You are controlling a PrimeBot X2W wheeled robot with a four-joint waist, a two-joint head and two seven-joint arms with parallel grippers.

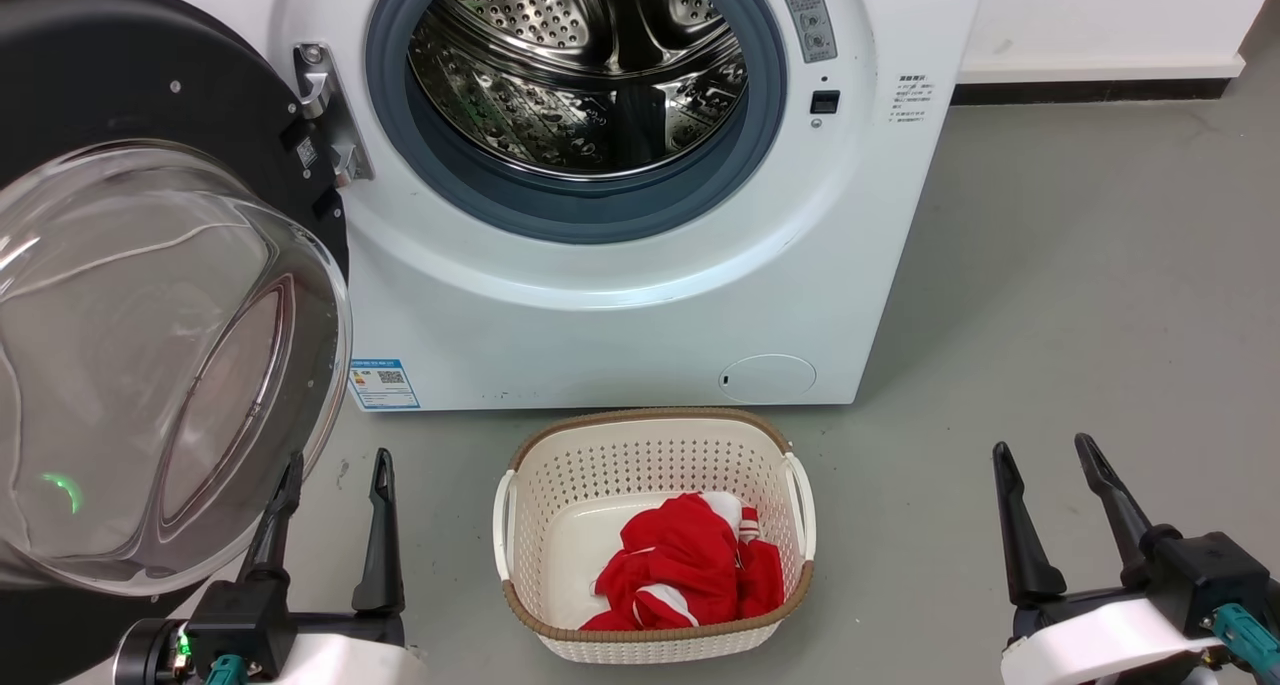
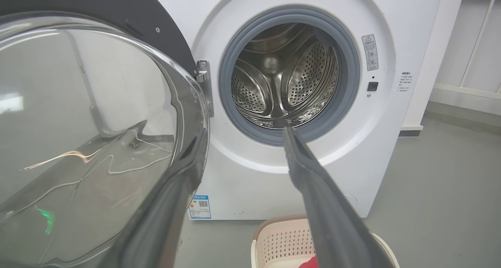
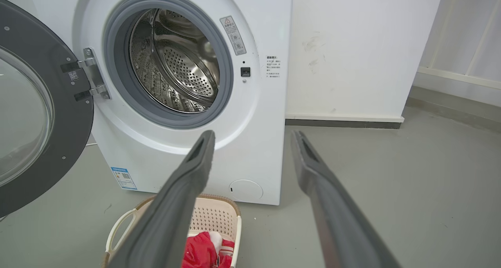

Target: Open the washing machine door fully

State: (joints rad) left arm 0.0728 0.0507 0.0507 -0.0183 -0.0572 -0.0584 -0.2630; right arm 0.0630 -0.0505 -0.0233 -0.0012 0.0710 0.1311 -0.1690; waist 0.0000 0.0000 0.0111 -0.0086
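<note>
The washing machine door (image 1: 150,345) is swung wide open, left of the washing machine (image 1: 620,305); its hinge (image 3: 92,74) is caught in right wrist view. The left gripper (image 1: 337,462) is spread, empty. One finger (image 2: 172,189) is seen against the door's glass rim in left wrist view, contact unclear. The right gripper (image 1: 1043,447) is spread, empty, front-right of the machine.

Washing machine door (image 1: 150,295) swung wide open left, glass bowl outward.
</note>
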